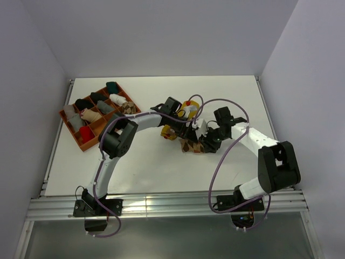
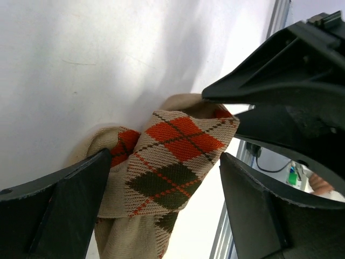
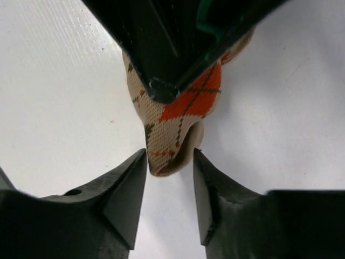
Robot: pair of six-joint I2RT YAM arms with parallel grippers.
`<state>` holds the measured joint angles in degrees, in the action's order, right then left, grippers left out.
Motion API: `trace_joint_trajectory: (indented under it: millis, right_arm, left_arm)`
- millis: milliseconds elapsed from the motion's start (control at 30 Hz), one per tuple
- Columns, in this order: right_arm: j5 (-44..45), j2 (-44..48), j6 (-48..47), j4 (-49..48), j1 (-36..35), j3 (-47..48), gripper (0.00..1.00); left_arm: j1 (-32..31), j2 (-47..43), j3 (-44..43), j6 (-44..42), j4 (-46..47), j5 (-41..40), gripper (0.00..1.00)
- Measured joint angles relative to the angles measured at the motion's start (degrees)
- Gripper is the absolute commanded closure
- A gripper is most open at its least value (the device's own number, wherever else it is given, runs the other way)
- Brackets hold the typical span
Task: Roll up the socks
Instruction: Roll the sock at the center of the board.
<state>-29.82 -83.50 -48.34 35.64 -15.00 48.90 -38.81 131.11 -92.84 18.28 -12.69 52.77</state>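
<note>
My left end effector (image 2: 164,159) is spread wide. The orange argyle sock (image 2: 180,135) lies bunched on the bench (image 2: 81,54) right in the gap between its two fingers. The cloth runs from just beyond the tips back toward the palm, and its folded bulk sits nearer the left finger than the right.

My right end effector (image 3: 170,154) is partly spread. The sock's narrow end sits just at its mouth, flanked by the two tips. The cloth there looks rounded rather than squeezed, so I judge this side is not clamping it.

The two end effectors meet nose to nose over the sock. My right fingers show just beyond and above my left ones in the left wrist view.

I take the step in hand to be securing the gathered roll. To do it well:
- I should close the left fingers on the thick middle of the bundle, not on a loose flap, so the layers hold together.
- The right should draw straight back off the sock's end and not drag it out of the fold.
- I should go slowly, because soft knit will spring open if only one layer is caught.

A mustard sock (image 1: 168,133) lies just beside my left end effector, partly under that arm.
</note>
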Motion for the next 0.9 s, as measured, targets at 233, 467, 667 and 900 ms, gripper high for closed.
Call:
trace_joint_trajectory:
  millis: [233, 467, 667, 900]
  right_arm:
    - [-2.8, 0.0, 0.2, 3.5, 2.8, 3.5, 0.43]
    - [-4.3, 0.3, 2.4, 5.6, 5.6, 7.2, 0.39]
    - [-5.5, 2.1, 5.4, 6.5, 7.8, 9.3, 0.36]
    - [-6.0, 4.3, 8.5, 7.5, 11.9, 11.4, 0.27]
  left_arm:
    - [0.2, -1.1, -0.1, -0.7, -0.8, -3.7, 0.07]
    - [0.5, -3.4, -0.6, -2.8, -4.7, -10.3, 0.04]
    - [0.8, -8.2, -0.6, -3.6, -7.8, -14.2, 0.01]
    - [0.8, -19.3, 0.0, -3.6, -10.1, -20.5, 0.01]
